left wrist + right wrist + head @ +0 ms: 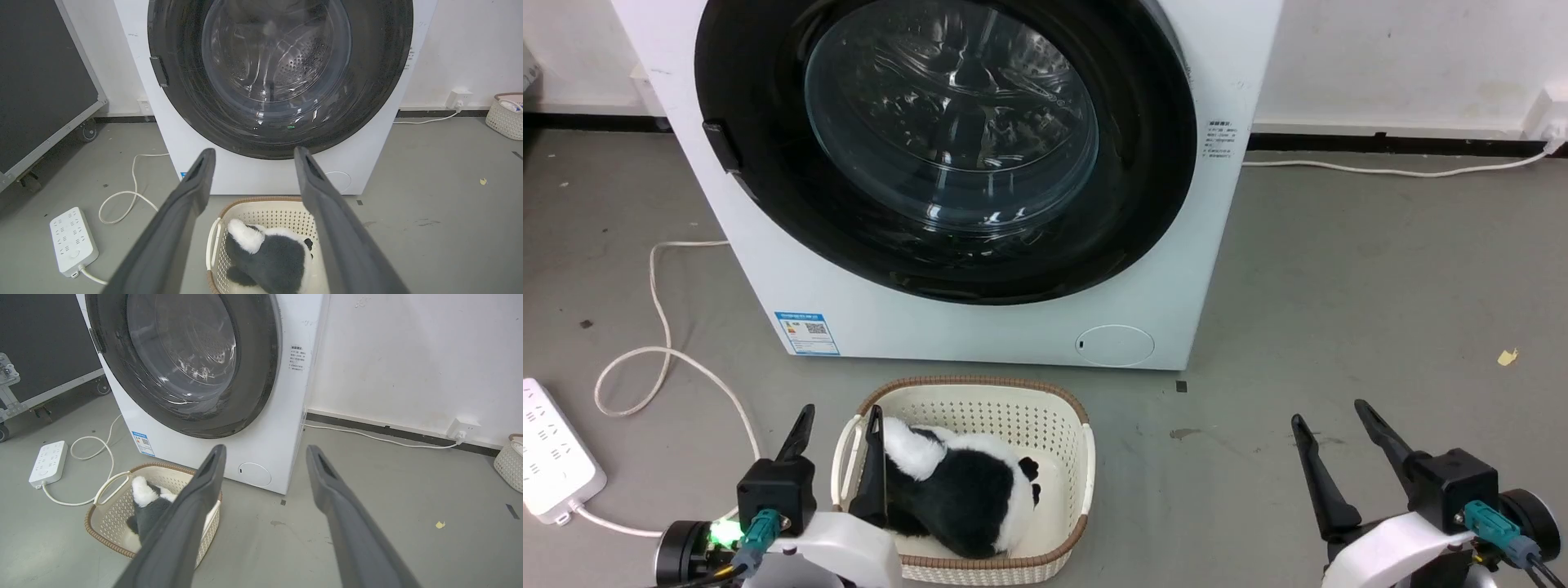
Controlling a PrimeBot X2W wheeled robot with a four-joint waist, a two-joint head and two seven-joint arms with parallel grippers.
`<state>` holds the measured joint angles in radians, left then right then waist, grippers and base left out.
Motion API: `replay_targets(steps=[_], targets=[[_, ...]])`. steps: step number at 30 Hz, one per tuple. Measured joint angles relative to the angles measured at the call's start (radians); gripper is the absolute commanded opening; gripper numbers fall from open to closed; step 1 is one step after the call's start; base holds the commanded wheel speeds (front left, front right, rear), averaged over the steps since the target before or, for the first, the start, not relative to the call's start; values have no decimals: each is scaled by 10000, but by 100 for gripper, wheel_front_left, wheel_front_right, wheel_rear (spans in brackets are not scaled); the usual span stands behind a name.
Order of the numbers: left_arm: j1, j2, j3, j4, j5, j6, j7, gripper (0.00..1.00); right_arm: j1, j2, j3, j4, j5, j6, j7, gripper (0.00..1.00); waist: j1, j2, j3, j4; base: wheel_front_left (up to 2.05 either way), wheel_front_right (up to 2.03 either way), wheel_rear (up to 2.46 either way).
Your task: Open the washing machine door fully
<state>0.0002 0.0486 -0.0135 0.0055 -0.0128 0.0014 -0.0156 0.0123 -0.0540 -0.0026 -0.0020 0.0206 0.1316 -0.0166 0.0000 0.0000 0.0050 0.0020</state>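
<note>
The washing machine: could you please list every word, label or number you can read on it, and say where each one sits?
Nothing can be quoted; both texts are illegible.
On the washing machine front, lower left: a blue sticker with a QR-style square, print too small to read.
Right of the washing machine door: a small printed label, several lines of dark print, too blurred to read.

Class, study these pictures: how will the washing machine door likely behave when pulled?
The door looks stiff: a rigid disc with bulging glass, so it probably swings as one piece. Its glossy black face seems slippery; the tab on its left edge is likely the better hold. Probably heavy for its size.
</note>
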Motion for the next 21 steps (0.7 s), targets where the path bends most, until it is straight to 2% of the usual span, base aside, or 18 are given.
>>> replay_targets(steps=[10, 21], targets=[[-14, 0, -117, -10, -81, 142, -217, 100, -10, -109, -54, -82, 307, 0, -209, 100, 0, 0, 244, 99, 0, 0, 0], [-266, -2, -364, -86, -171, 265, -433, 100, -692, -602, -134, -188, 886, 0, -209, 100, 0, 0, 784, 280, 0, 0, 0]])
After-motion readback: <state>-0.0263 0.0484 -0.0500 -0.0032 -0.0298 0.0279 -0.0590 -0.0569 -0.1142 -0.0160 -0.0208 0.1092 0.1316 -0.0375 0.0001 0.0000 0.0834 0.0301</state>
